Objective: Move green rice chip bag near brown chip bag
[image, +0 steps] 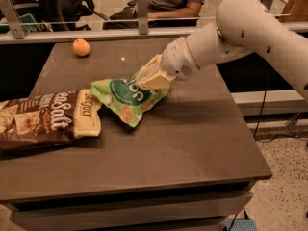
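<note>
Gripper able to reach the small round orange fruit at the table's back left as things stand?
Probably not yet: the gripper is shut on the crinkled light-green rice chip bag. The path over the tabletop to the orange fruit looks free.
</note>
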Tool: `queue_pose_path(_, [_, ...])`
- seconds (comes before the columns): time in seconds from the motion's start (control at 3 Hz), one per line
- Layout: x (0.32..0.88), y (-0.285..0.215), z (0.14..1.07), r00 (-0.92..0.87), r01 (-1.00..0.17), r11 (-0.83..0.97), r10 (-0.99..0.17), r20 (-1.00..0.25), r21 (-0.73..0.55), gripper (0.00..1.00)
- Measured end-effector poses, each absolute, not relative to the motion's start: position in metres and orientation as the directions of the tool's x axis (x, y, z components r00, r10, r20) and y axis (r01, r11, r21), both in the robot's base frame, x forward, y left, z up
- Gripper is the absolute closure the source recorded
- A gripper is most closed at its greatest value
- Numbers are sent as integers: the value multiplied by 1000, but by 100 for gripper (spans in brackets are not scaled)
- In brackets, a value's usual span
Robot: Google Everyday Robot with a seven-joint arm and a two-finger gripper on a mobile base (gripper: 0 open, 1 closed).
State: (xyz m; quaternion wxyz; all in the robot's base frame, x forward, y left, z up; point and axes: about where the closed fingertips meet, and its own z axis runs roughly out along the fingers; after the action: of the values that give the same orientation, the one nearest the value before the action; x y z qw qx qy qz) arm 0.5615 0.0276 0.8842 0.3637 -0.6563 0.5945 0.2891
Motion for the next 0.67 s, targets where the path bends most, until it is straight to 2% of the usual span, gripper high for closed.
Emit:
queue_pose_path(0.33, [542, 38, 871, 111, -994, -48, -553, -826, -102, 100])
queue_pose_path(0.67, [537, 42, 868, 118, -993, -66, -548, -828, -97, 84])
